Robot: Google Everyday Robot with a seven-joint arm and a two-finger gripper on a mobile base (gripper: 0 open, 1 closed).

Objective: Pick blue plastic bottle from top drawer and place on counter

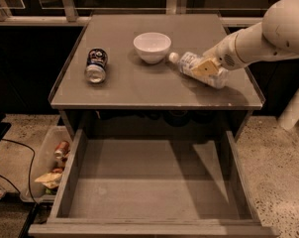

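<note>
Bulbous glossy white arm [268,33], tan-tipped tool [207,69] at right of the counter [139,89]

The single camera sits high in front of the cabinet, looking steeply down and toward the back. It is near enough that the open top drawer [149,197] fills 6 o'clock and the counter [134,90] spans 12 o'clock. The arm [261,36] enters from 3 o'clock, and the gripper [207,68] sits at 2 o'clock on the blue plastic bottle [188,61].
</note>
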